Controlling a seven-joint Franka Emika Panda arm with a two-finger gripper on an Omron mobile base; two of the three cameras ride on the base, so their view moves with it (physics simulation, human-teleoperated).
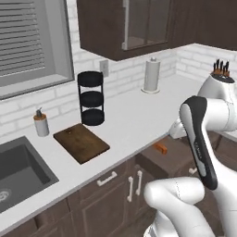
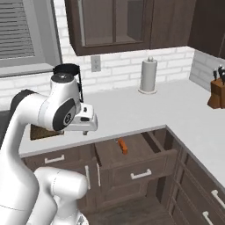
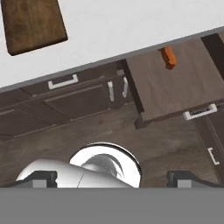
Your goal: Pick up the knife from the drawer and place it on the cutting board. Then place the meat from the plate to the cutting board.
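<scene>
A: Knife (image 2: 122, 146)?
B: In the open drawer (image 2: 132, 158), orange handle showing at the drawer's far edge, just under the counter lip. Blade hidden beneath the counter (image 2: 145, 110). Same orange handle seen from the left base camera (image 1: 160, 148) and the hand camera (image 3: 169, 57).

A: Drawer itself?
B: Pulled out, dark brown, white bar handle on the front. Otherwise bare inside, as far as can be seen.

A: Board?
B: Cutting board (image 1: 81, 142) flat on the counter, left of the drawer and near the sink (image 1: 21, 171). Nothing on it. The hand camera catches one corner of it (image 3: 33, 22).

A: Gripper?
B: Gripper (image 3: 112, 177) held up above the floor in front of the cabinets, looking down. Fingers (image 3: 180, 177) spread wide apart, nothing between them. Apart from knife and drawer.

A: Around it?
B: Black three-tier rack (image 1: 91, 98) behind the board, soap dispenser (image 1: 41, 123) to its left. Paper towel roll (image 2: 148, 75) upright against the far wall. Knife block (image 2: 216, 91) on the right arm of the counter.
</scene>
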